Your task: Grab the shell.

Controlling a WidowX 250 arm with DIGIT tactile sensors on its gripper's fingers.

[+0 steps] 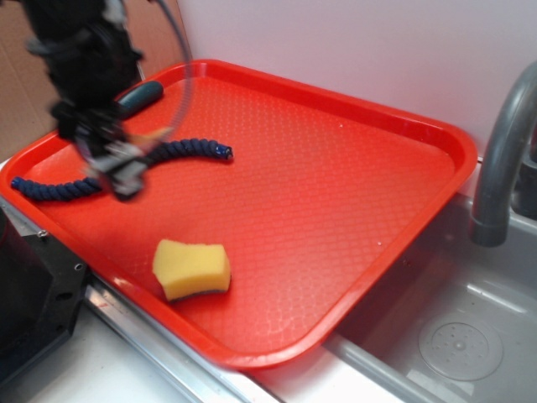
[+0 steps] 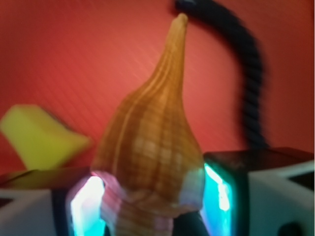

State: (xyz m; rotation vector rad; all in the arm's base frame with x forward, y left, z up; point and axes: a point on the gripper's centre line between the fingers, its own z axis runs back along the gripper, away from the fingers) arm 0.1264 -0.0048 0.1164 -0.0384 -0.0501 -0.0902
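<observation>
On the steel sink counter sits a big red tray (image 1: 352, 126) with textured, dimpled floor and raised rim, filling most of the exterior view. Pale wall behind it, brown cardboard-looking panel at top left. Right of the tray: grey faucet (image 1: 503, 151) curving over a grey sink basin (image 1: 453, 336) with a round drain. Black box-like hardware (image 1: 33, 285) at lower left, just beside the tray edge.

On tray: yellow sponge (image 1: 191, 269) near the front edge, dark underside layer. Dark blue twisted rope (image 1: 189, 151) runs across the back-left part. Rounded dark teal object near the far left rim, partly hidden by the arm.

Claw (image 1: 117, 168) is blurred in exterior view, over the left part of the tray near the rope. Wrist view: claw (image 2: 152, 206) clenched on the shell (image 2: 152, 147), glowing teal-lit pads (image 2: 216, 196) pressed to both sides of its wide body. Shell tan-brown, ridged, thin pointed tail aimed away from the camera toward the rope (image 2: 248, 73). Red tray floor behind it, sponge (image 2: 39, 132) blurred at left. Cannot tell if shell touches the tray.
</observation>
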